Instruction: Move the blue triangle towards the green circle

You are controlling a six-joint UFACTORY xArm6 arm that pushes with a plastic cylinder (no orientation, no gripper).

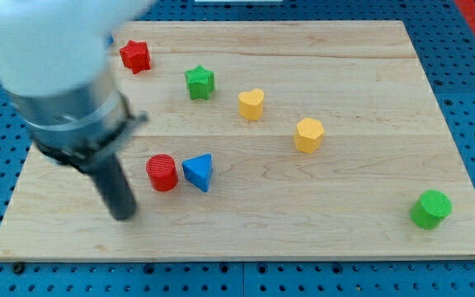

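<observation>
The blue triangle (198, 172) lies left of the board's middle, touching or nearly touching the red circle (162, 172) on its left. The green circle (430, 209) stands far off at the view's bottom right, near the board's edge. My tip (124, 215) moves low over the board to the lower left of the red circle, with a small gap between them. The red circle lies between my tip and the blue triangle.
A red star (135, 56) sits at the top left. A green star (199, 82), a yellow heart (251, 104) and a yellow hexagon (309, 134) run diagonally across the middle. The wooden board (369, 66) lies on a blue pegboard. The arm's bulky body covers the top left.
</observation>
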